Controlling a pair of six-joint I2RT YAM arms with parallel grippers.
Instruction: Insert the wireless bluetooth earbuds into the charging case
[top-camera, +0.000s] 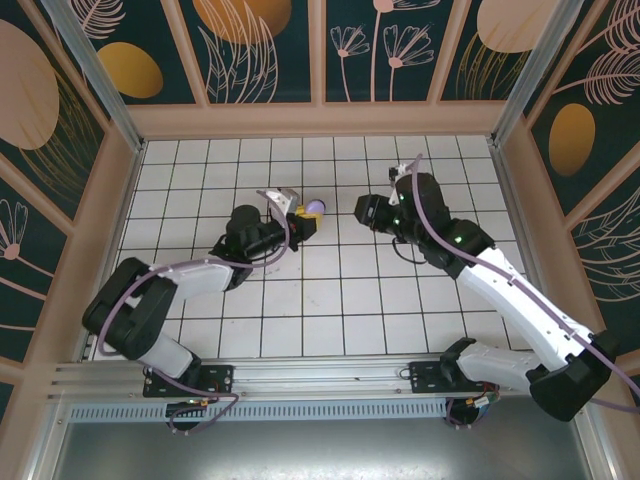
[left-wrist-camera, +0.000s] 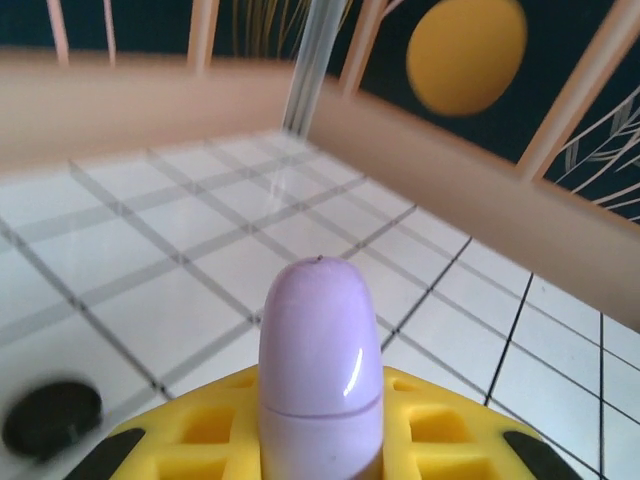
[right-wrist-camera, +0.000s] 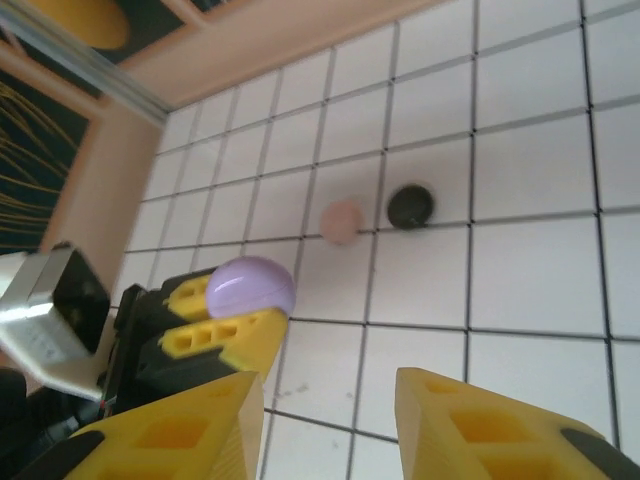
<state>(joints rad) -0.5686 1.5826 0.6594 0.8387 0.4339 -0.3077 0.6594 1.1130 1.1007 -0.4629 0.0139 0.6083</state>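
Between the left gripper's yellow fingers: lilac charging case, pinched low on its body, rounded end sticking out past the tips. A thin seam runs across the body just above the grip. The lid looks closed, so my read is it has to be popped before anything goes in. The case is held off the floor and pointed toward the right gripper, likely presented for a two-arm job. The right gripper sits opposite, jaws spread, nothing between them. Out ahead of it, past the held case, on the tiled floor: pink round case and black round case, side by side, not touching, apart from both grippers. Can't tell whether any earbuds sit inside the lilac case. No brand, label or lettering readable on any case or finger.
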